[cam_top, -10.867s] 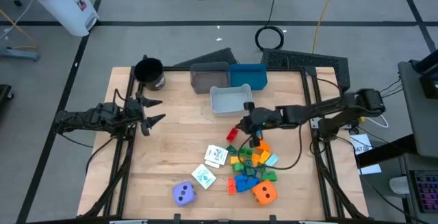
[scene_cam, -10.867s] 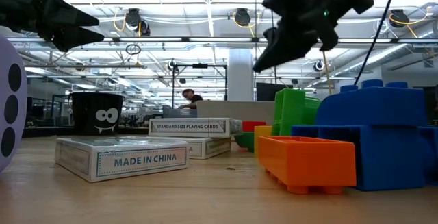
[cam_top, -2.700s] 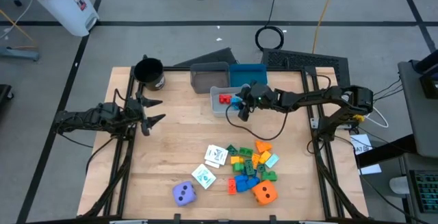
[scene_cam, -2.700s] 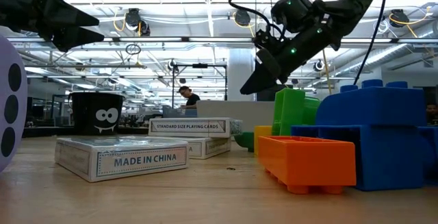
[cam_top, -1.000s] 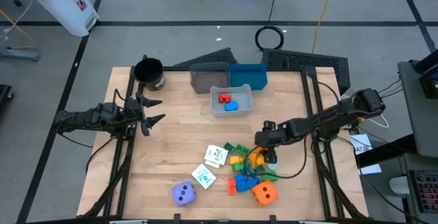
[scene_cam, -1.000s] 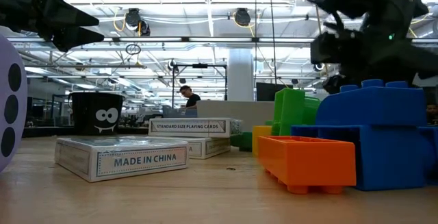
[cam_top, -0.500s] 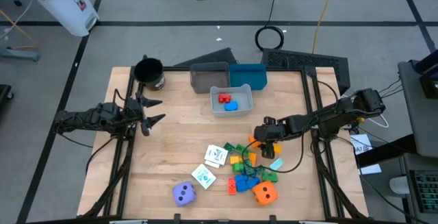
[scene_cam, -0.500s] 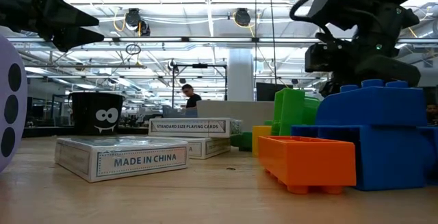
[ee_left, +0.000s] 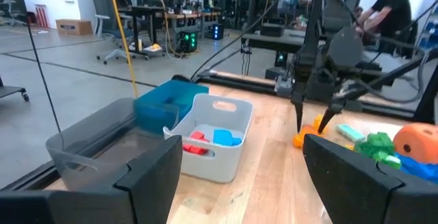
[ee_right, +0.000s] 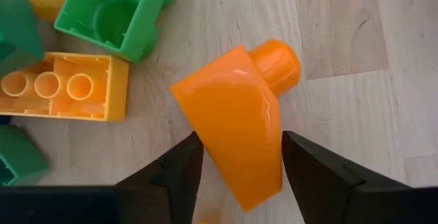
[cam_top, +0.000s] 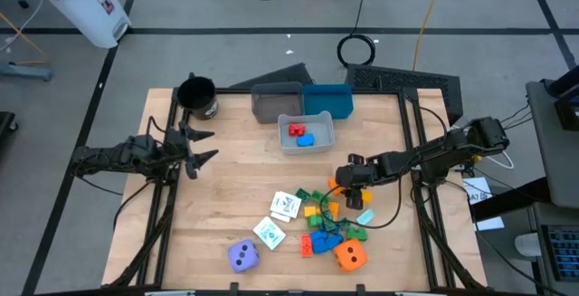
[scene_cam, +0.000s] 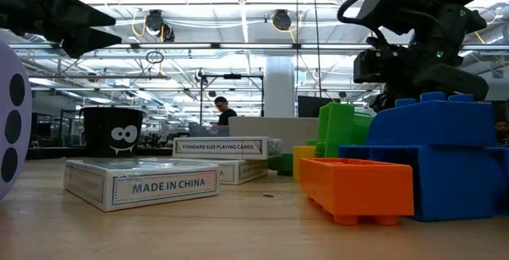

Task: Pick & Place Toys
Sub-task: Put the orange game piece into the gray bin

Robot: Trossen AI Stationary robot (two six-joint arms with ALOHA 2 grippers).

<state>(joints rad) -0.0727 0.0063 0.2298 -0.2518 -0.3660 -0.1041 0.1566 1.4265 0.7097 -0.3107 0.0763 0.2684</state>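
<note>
The toys lie in a pile (cam_top: 327, 219) at the table's near right: small red, orange, yellow, green and blue blocks. With them are an orange die (cam_top: 350, 255), a purple die (cam_top: 242, 256) and white cards (cam_top: 286, 205). My right gripper (cam_top: 348, 187) points down at the pile's far edge. It is partly open around an orange block (ee_right: 236, 125) with a round knob. The gripper also shows in the left wrist view (ee_left: 309, 125). My left gripper (cam_top: 204, 147) waits open and empty over the table's left side. My right gripper has the orange block's sloping body (ee_right: 226, 155) between its two fingers, at the end away from the knob (ee_right: 277, 63). The fingers come from above, pointing down, and lie across the block. I cannot tell whether the block rests on the table or is just clear of it.
A white bin (cam_top: 306, 142) holding a red and a blue block stands at the far middle. A grey bin (cam_top: 276, 101) and a blue bin (cam_top: 327, 100) stand behind it. A black cup (cam_top: 197, 97) is at the far left corner. Green (ee_right: 113, 15) and yellow (ee_right: 61, 87) blocks lie close beside the orange one.
My right gripper has gone a short way toward the table's near edge and down to the pile's far edge. It has kept still for the last half second.
</note>
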